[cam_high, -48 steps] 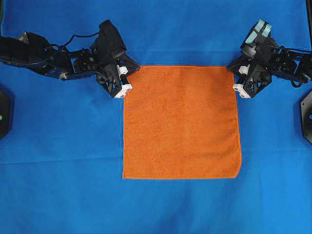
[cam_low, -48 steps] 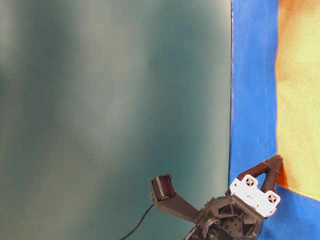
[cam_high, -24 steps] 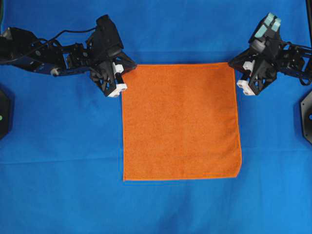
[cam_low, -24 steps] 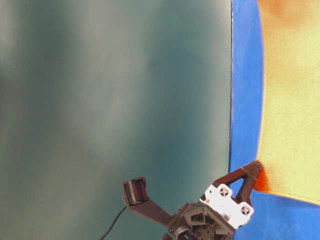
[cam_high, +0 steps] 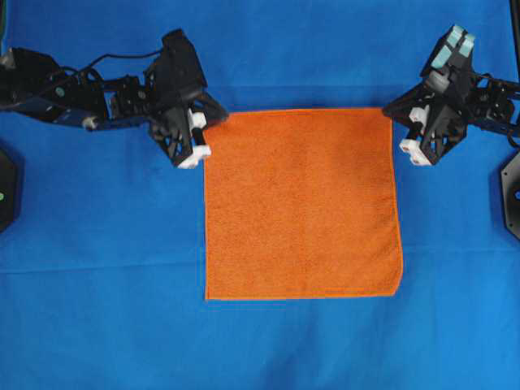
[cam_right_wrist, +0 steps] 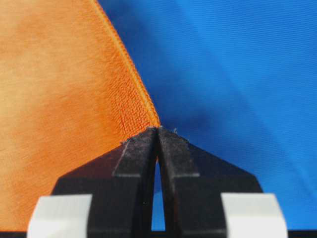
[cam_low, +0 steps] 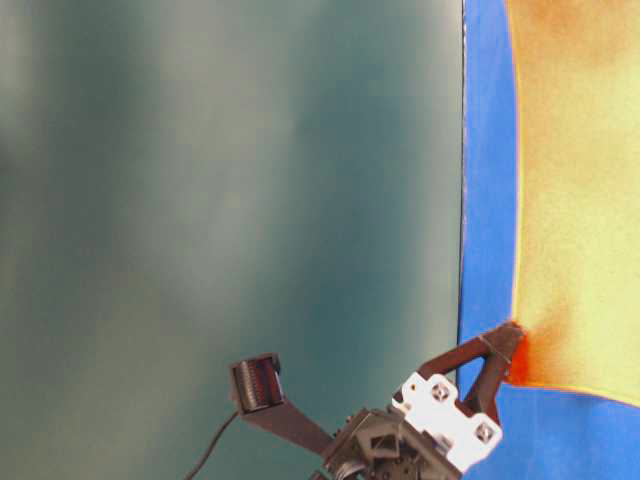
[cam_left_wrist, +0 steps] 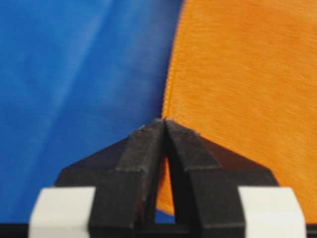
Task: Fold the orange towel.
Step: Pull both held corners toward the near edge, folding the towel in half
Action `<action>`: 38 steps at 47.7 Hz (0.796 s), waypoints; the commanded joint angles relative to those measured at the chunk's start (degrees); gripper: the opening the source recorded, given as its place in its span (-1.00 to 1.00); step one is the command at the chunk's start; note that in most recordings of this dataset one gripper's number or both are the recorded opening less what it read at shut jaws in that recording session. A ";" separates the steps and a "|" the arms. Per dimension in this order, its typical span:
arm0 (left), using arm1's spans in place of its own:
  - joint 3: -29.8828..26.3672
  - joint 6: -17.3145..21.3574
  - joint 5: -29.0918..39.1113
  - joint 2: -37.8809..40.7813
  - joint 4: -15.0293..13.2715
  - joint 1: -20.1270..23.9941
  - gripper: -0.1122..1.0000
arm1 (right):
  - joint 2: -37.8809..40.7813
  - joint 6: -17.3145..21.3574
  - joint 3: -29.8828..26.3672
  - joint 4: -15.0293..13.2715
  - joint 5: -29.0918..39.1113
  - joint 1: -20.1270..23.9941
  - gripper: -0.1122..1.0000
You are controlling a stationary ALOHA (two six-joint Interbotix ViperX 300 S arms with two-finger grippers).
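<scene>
The orange towel (cam_high: 302, 203) lies spread as a square on the blue table cloth (cam_high: 97, 268). My left gripper (cam_high: 218, 119) is shut on the towel's far left corner. In the left wrist view the closed fingertips (cam_left_wrist: 163, 120) pinch the hem, with orange towel (cam_left_wrist: 237, 74) showing between the fingers. My right gripper (cam_high: 392, 110) is shut on the far right corner. The right wrist view shows its tips (cam_right_wrist: 157, 129) meeting on the very corner of the towel (cam_right_wrist: 59, 89). At table level a gripper (cam_low: 510, 335) holds a slightly raised towel (cam_low: 580, 200) corner.
Black arm bases sit at the left edge (cam_high: 6, 187) and the right edge (cam_high: 512, 191) of the overhead view. Both arms reach in from the far sides. A dull green backdrop (cam_low: 230, 200) fills most of the table-level view.
Both grippers have risen slightly, holding their corners. The towel's far edge is now pulled straighter, and the pinched-in far left corner has spread out.
</scene>
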 commanded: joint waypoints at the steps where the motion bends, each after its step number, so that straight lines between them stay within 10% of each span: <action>1: -0.53 0.00 1.14 -2.29 0.09 -2.37 -0.75 | -3.43 1.05 -0.26 0.53 2.29 2.29 -0.77; 38: -3.60 -19.07 5.45 -0.88 0.09 -29.62 -0.75 | -12.30 19.78 1.14 0.79 14.06 38.58 -0.77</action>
